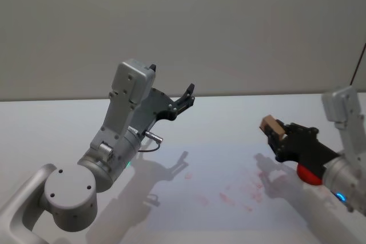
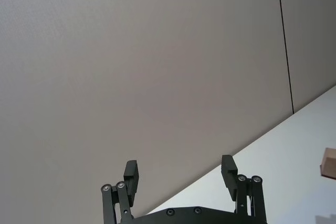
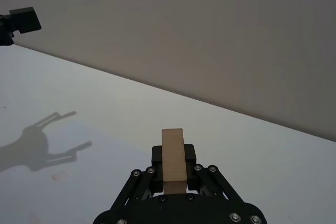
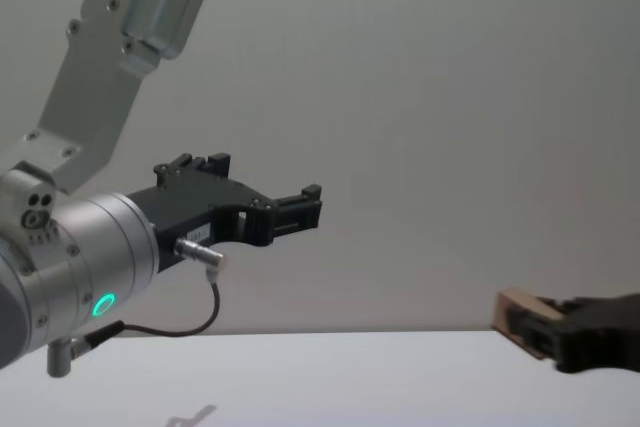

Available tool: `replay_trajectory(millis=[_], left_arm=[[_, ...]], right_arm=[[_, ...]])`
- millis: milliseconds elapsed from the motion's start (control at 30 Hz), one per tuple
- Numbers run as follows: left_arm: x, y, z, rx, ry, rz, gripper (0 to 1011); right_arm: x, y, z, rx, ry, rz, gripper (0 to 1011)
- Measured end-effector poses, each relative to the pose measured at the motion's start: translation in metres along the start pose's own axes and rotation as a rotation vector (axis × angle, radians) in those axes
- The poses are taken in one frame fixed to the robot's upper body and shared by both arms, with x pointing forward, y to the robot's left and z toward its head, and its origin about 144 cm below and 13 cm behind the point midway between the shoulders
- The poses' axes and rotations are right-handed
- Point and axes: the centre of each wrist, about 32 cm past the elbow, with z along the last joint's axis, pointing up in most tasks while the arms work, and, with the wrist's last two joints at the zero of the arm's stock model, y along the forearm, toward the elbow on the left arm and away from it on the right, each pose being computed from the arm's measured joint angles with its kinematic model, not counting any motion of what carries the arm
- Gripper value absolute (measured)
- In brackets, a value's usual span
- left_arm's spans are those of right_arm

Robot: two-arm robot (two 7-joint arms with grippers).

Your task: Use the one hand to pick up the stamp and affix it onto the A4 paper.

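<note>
Two black plastic claws with ribbed fingers: the left claw (image 1: 187,95) and the right claw (image 3: 173,162). They sit on two silver metal arms, the left arm (image 4: 70,257) and the right arm (image 1: 349,170).

One light tan wooden rectangular stamp (image 3: 173,153), sitting in the right claw.

One flat white bench (image 1: 229,115). On it lies one pale sheet of paper (image 1: 200,167), its edges faint.

One round red object (image 1: 309,175), partly hidden under the right claw.

Two small indicator lights: one green light (image 4: 103,304) on the left arm and one blue light (image 1: 341,196) on the right arm.

Several faint red ink smudges (image 1: 226,199) mark the paper, too blurred to count exactly.
</note>
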Motion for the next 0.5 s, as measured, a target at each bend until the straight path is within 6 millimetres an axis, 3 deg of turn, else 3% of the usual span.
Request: replay_trajectory(millis=[500], left_arm=[[0.000,0.000,0.000,0.000,0.000,0.000,1001]], right_arm=[[0.031,-0.041,-0.021,-0.047,-0.032,-0.075,220]])
